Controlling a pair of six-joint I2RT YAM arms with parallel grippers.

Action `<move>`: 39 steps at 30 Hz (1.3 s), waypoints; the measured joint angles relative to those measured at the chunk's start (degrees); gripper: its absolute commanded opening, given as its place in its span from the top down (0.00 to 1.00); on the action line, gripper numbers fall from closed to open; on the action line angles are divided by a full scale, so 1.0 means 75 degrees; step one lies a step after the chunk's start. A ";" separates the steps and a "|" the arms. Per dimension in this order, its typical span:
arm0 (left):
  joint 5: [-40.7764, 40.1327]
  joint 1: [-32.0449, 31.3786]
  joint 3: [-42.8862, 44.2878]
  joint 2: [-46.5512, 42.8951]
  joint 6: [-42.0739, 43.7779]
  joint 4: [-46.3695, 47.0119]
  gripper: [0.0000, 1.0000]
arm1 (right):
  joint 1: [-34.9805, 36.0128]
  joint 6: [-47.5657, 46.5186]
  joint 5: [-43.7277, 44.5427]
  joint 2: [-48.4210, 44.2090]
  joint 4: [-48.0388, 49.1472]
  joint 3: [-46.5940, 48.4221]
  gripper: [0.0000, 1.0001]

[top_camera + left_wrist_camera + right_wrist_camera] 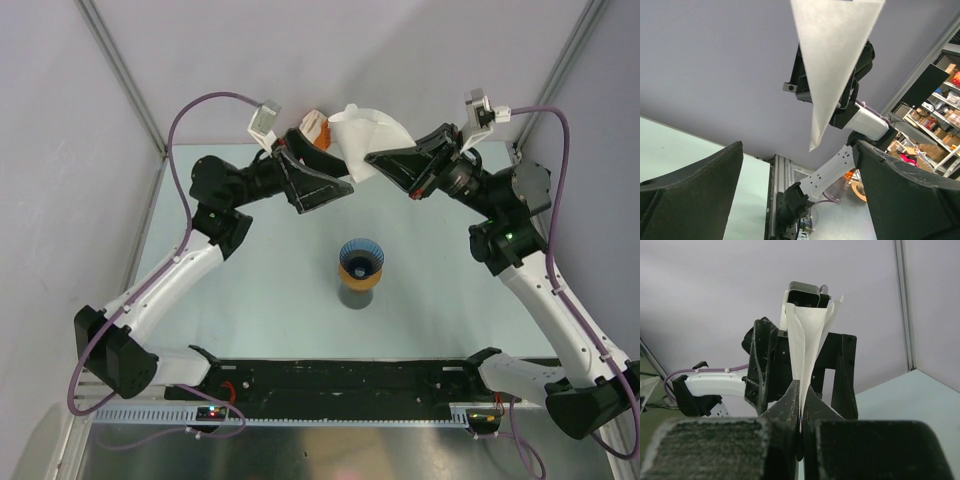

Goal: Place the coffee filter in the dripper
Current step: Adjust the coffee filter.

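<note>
Pale green table [250, 300]: I hold the filter [372, 135] pinched in my right gripper [801, 390], left gripper [800, 195] open beside it, dripper [360, 256] well below, mouth up, toward the bases

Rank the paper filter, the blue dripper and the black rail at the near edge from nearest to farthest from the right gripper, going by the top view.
1. Paper filter: pinched in the right gripper, at the far side.
2. Blue dripper: in the middle, toward the near side.
3. Black rail: along the near edge, farthest.
</note>
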 measured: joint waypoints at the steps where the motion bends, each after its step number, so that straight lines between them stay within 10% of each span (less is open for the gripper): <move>1: 0.0032 0.0032 -0.0003 0.0000 0.0003 -0.0006 0.05 | 0.0000 -0.0003 -0.0035 -0.0009 -0.0015 0.0000 1.00; 7: 0.0163 0.0108 -0.0003 -0.0003 0.0085 -0.0009 0.23 | -0.0015 0.0000 -0.0294 -0.0050 -0.0079 0.0000 1.00; 20: 0.0242 0.0105 0.0146 -0.0003 0.0268 -0.0006 0.27 | -0.0015 0.0038 -0.0659 0.0070 -0.0154 -0.0003 1.00; 32: 0.0187 0.0105 0.0280 -0.0009 0.0329 -0.0012 0.87 | -0.0073 0.0038 -0.0819 0.0082 -0.0297 -0.0003 1.00; 39: 0.0160 0.0105 0.0326 -0.0009 0.0262 -0.0006 1.00 | -0.0254 0.0128 -0.0871 0.0090 -0.0291 -0.0012 0.49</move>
